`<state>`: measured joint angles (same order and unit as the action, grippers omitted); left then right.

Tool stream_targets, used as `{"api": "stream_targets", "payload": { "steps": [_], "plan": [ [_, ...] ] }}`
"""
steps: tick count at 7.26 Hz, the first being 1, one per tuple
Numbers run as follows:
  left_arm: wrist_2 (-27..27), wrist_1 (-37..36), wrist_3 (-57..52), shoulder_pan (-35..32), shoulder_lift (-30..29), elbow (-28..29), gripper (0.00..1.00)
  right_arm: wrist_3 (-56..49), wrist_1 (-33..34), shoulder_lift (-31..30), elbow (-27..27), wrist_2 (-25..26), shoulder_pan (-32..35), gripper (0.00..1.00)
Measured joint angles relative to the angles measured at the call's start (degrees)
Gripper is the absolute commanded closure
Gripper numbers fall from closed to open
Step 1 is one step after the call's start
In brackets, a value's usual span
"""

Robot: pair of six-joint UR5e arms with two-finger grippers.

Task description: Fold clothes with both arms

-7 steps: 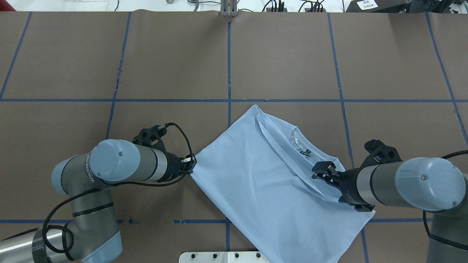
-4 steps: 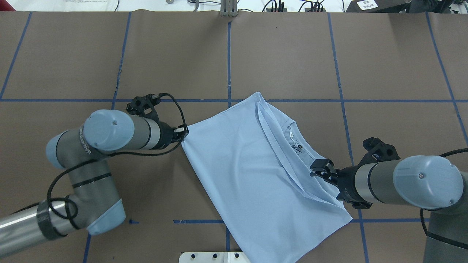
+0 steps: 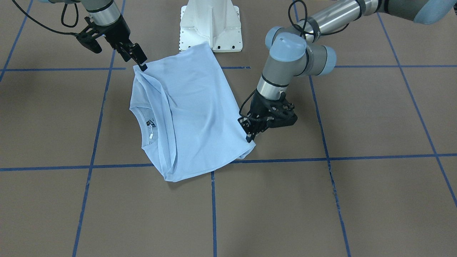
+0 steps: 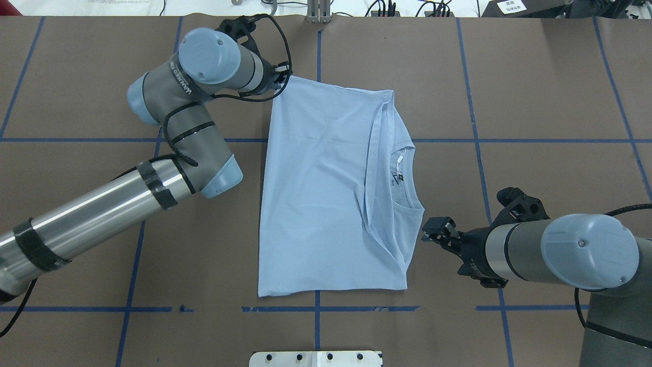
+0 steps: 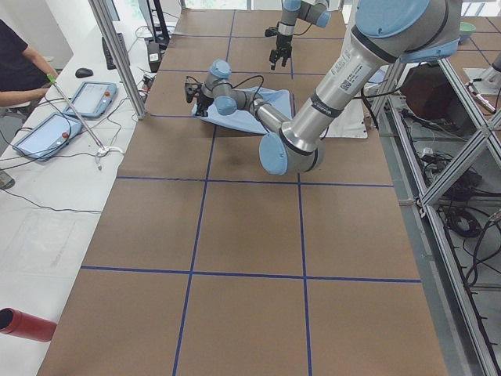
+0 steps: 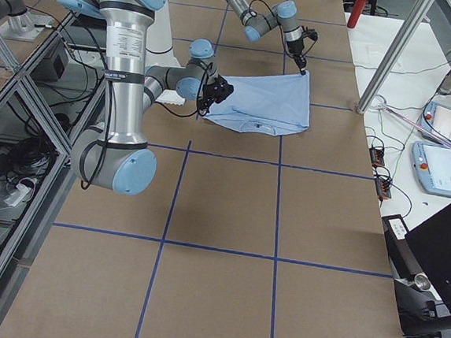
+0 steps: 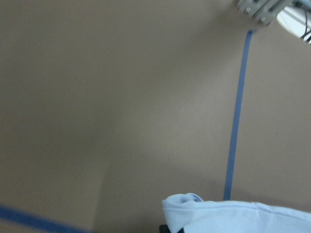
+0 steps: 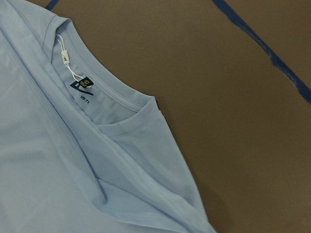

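My left gripper (image 4: 280, 82) is clamped tight on the far corner of the light blue T-shirt (image 4: 316, 193), which lies folded lengthwise on the brown table (image 4: 535, 102), collar towards my right. My right gripper (image 4: 432, 230) hangs just beside the shoulder edge, and its jaws stand wide open.

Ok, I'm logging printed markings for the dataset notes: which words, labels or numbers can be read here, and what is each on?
"WANTED": white lettering along the left arm, overhead view; the letters after it are unclear.
Inside the T-shirt's neck: a dark logo with small print under it, too small to read.
A white sticker on a dark box beyond the table: print too small to read.
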<state>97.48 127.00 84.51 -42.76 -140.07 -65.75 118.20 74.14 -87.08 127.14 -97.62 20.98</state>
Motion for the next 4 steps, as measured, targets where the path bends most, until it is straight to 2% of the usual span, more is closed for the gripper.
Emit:
{"api": "stream_targets", "payload": {
  "steps": [1, 2, 3, 4],
  "plan": [
    [-0.3, 2.3, -0.5, -0.7, -1.4, 3.2, 0.41, 0.0, -0.1, 1.9, -1.6, 0.6, 0.0, 0.0],
    [-0.3, 2.7, -0.6, -0.6, -1.1, 2.4, 0.41, -0.2, -0.1, 5.3, -4.4, 1.1, -0.1, 0.0],
    [0.2, 2.3, -0.3, -0.1, 1.7, -2.6, 0.41, -0.5, 0.0, 8.4, -7.6, 1.4, -0.3, 0.0],
    [1.0, 1.7, -0.2, 0.4, 6.4, -9.4, 0.41, -2.2, 0.1, 10.9, -10.6, 1.4, -0.8, 0.06]
  ]
}}
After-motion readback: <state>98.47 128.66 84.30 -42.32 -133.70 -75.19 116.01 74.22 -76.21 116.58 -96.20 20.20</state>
